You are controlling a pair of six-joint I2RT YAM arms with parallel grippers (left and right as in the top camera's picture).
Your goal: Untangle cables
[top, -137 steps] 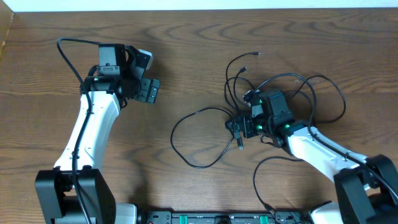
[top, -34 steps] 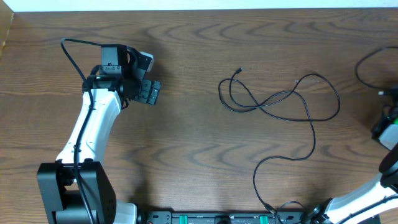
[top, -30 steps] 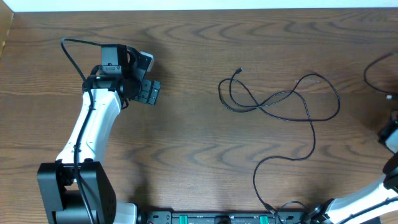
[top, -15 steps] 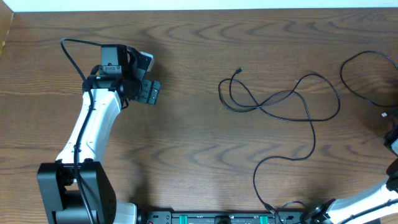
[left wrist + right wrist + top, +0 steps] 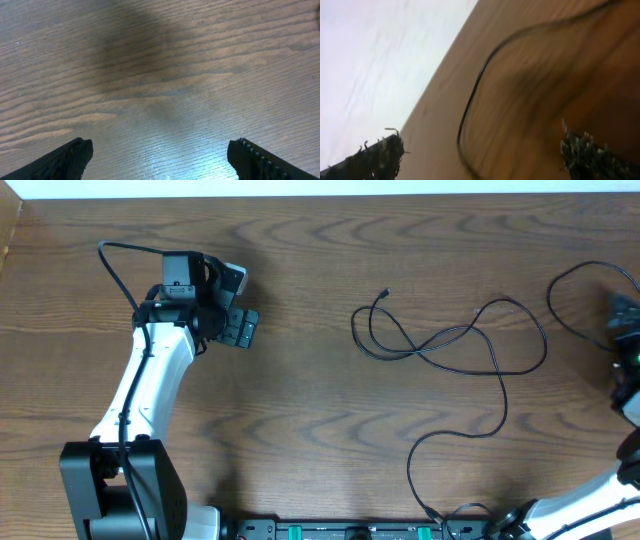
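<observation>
While L end effector (image 5: 161, 150) & R end effector (image 5: 481, 144) gape, blk cables (image 5: 425, 350) on woodgrain table (image 5: 300, 430); white strip (image 5: 320, 187) past edge.

Open tabletop (image 5: 300, 430) left of cables (image 5: 416, 352)

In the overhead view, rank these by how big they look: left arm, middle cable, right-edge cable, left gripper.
1. left arm
2. middle cable, sprawling nearly as wide but thin
3. right-edge cable, partly cut off by the frame
4. left gripper
</observation>
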